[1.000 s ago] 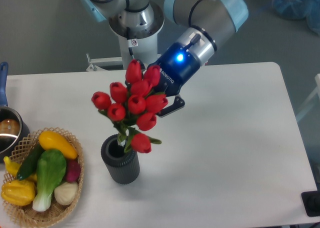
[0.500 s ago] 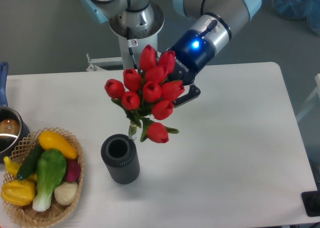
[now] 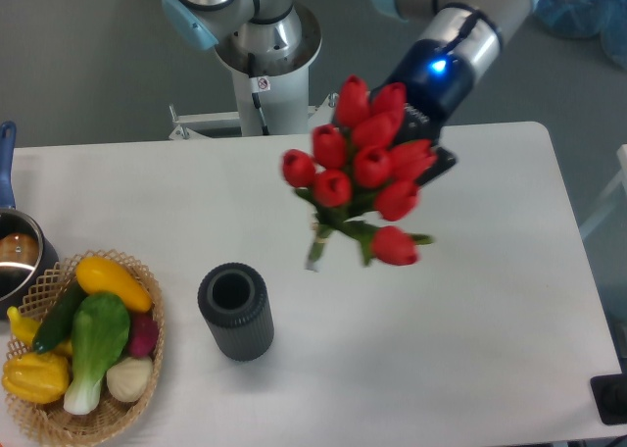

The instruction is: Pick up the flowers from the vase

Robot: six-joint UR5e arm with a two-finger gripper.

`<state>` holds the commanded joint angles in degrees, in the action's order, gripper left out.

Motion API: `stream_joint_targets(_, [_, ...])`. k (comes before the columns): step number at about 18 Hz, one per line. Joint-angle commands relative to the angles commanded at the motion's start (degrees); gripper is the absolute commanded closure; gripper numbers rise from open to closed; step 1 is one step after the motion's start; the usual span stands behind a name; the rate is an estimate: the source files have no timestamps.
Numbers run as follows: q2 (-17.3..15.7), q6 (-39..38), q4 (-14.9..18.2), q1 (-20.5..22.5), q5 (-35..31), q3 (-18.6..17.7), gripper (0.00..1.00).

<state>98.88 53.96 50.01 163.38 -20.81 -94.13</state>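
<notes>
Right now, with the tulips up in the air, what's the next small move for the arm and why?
Probably hold height and stop, or drift a little farther right. The flowers hang well above the table, their stem ends clear of the vase, whose mouth is empty. The end effector is mostly hidden behind the blooms, so the grip can't be checked; a gentle move seems safest.

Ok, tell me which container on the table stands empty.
The vase: its round mouth shows nothing inside. The basket is full of vegetables, and the pot at the left edge has something in it.

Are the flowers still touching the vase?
Apart. The camera shows the flowers lifted clear, bare table between stem ends and the vase.
</notes>
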Motion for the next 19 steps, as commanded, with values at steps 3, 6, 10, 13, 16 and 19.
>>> stream_joint_targets(3, [0.4, 2.4, 0.1, 0.8, -1.9, 1.1, 0.5])
stream_joint_targets(6, [1.5, 5.9, 0.1, 1.5, -4.8, 1.2, 0.51])
stream_joint_targets(10, [1.6, 6.2, 0.2, 1.6, -5.1, 1.0, 0.5])
stream_joint_targets(13, [1.4, 6.2, 0.2, 2.0, -5.0, 0.4, 0.49])
stream_joint_targets(16, [1.3, 6.2, 0.1, 1.9, -5.0, 0.5, 0.49])
stream_joint_targets(19, [1.2, 6.1, 0.2, 1.9, -5.0, 0.3, 0.49])
